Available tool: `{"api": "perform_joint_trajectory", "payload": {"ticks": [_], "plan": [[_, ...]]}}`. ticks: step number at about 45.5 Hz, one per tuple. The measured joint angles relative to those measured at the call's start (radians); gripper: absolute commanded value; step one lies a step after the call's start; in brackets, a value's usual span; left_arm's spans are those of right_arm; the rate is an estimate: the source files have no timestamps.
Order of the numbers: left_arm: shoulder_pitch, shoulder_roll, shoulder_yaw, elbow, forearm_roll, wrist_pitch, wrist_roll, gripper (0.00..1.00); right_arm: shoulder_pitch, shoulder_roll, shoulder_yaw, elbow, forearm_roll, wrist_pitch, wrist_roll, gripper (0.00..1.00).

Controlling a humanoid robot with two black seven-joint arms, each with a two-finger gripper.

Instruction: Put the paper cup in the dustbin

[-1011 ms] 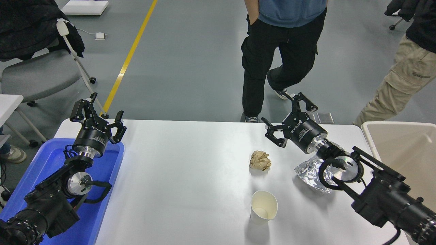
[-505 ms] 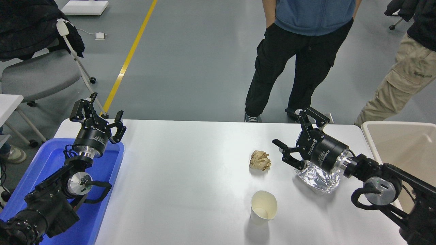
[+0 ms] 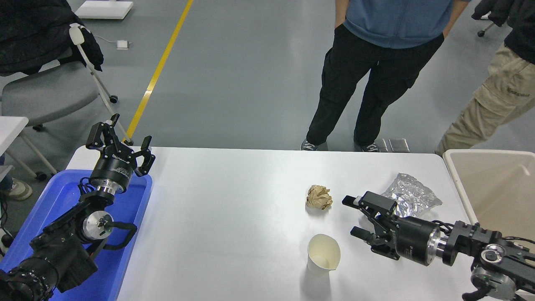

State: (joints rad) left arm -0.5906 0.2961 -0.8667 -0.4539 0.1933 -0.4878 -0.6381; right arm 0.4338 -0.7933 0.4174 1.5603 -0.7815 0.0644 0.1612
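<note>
The paper cup point(image 3: 323, 255) is white with a cream inside and stands upright on the white table point(image 3: 234, 217), near its front edge. My right gripper point(image 3: 352, 216) is open and empty, well above the table just right of the cup and pointing left toward it, with a gap between them. The beige dustbin point(image 3: 495, 184) stands at the table's right end, only partly in view. My left gripper point(image 3: 120, 142) is open and parked over the blue tray at the left.
A crumpled brown paper ball point(image 3: 319, 197) lies behind the cup. A crinkled silver foil bag point(image 3: 411, 195) lies behind my right arm. A blue tray point(image 3: 67, 209) sits at the table's left. Two people point(image 3: 376, 71) stand at the far side. A chair point(image 3: 46, 83) stands far left.
My right arm has swung down and toward the front, from above the foil bag to well above the table beside the cup, uncovering the bag. The person at the far side has stepped right.
</note>
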Motion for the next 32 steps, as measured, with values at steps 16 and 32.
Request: {"api": "perform_joint_trajectory", "payload": {"ticks": [16,32], "plan": [[0.0,0.0,0.0,0.0,0.0,0.0,0.0,1.0,0.003,0.02,-0.087,-0.017,-0.138,-0.101,0.032,1.0],[0.0,0.0,0.0,0.0,0.0,0.0,0.0,1.0,0.002,0.08,-0.141,-0.07,-0.204,-0.162,0.058,1.0]]}}
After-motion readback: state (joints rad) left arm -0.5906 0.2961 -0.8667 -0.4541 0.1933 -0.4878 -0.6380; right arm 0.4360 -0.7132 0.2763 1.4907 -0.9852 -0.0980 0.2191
